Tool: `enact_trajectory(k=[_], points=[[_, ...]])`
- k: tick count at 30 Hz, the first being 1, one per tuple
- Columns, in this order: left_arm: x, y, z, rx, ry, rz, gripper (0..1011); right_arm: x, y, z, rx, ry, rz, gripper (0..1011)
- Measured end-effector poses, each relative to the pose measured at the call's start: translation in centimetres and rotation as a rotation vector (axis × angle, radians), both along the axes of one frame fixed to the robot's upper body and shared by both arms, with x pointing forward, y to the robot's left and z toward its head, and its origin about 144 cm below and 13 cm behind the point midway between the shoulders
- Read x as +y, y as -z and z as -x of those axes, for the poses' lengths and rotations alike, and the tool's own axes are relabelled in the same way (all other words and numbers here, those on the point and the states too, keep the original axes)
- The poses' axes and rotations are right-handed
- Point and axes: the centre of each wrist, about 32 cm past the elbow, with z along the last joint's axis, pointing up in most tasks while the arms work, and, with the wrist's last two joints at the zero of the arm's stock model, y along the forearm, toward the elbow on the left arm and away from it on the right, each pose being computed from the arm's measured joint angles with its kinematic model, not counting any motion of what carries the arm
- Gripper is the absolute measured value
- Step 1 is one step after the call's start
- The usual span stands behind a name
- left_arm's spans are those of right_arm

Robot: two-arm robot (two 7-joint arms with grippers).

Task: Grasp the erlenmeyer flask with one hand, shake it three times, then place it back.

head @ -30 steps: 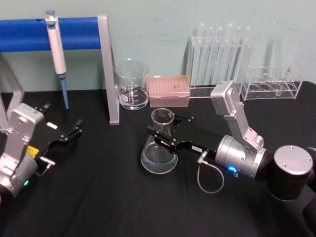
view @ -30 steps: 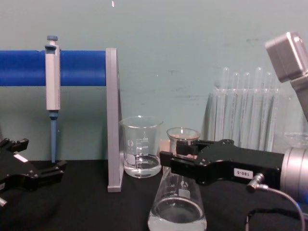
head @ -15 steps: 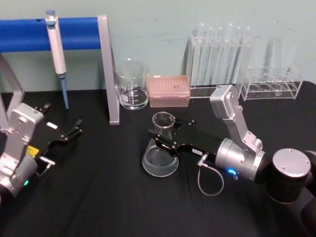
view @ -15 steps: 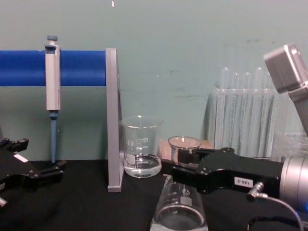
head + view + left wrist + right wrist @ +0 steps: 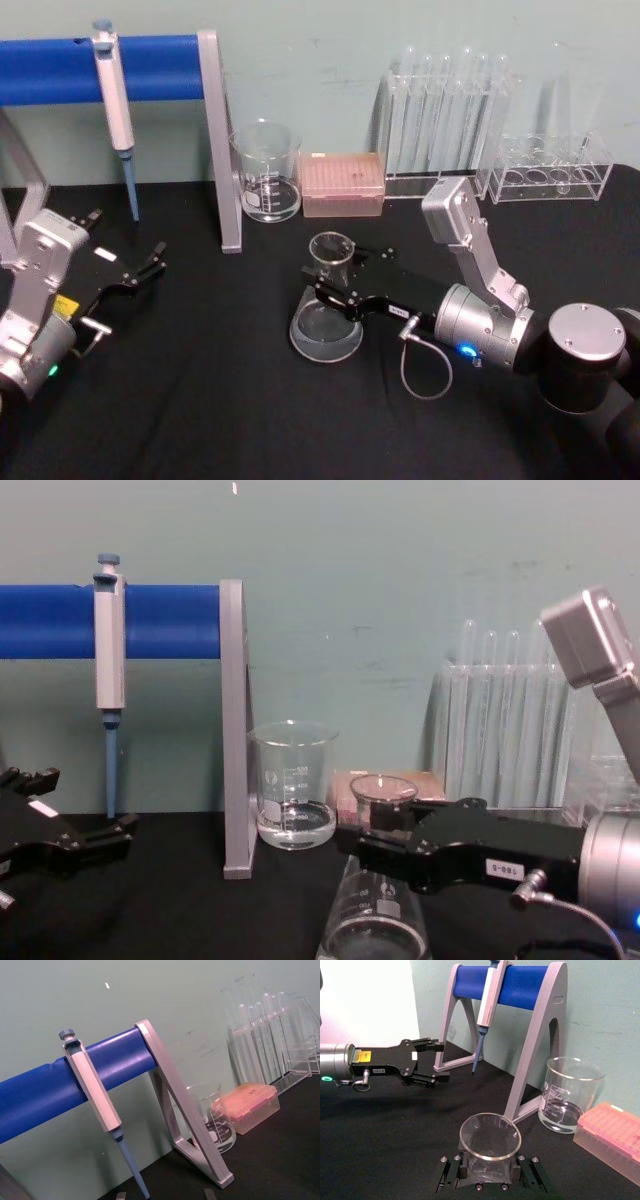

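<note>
Far left on the bench (image 5: 200, 400): left pincer (image 5: 442, 1060), parked, fingers spread wide, holding nothing. Next along, a pipette (image 5: 112, 85) hung on the blue stand (image 5: 160, 68). Then a beaker (image 5: 267, 175) and a pink tip box (image 5: 343, 185) at the back. In front of those, mid-bench: the erlenmeyer flask (image 5: 326, 325), upright, held by the neck. Clamped on that neck from the right: right pincer (image 5: 330, 288), jaws drawn in tight on either side of the glass. Far right at the back, clear test tube racks (image 5: 445, 110).

Judged to be the putting-back stage, with the base low over the bench. Best done slowly:
- Lower straight down and keep the neck vertical, so the little liquid inside stays calm.
- Loosen the grip only once the wide base sits flat.
- Open evenly, then draw back to the right without brushing the flared rim.
- Keep well short of the beaker and tip box behind.

Head view: gives the layout and the base outline, yet cannot settle whether glass and cloth touch. Chest view: gives the side profile, the white markings and the pincer's number label, but cuts the base off. Right wrist view: looks straight down the round mouth, with a jaw on either side, and across to the spread left pincer.
</note>
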Motion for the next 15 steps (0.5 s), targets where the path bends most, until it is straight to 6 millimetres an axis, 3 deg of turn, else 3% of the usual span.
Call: enact_trajectory(k=[15], points=[[0.0, 0.0, 0.0, 0.0, 0.0, 0.0, 1001, 0.11, 0.2, 0.05, 0.013, 0.007, 0.008, 451]])
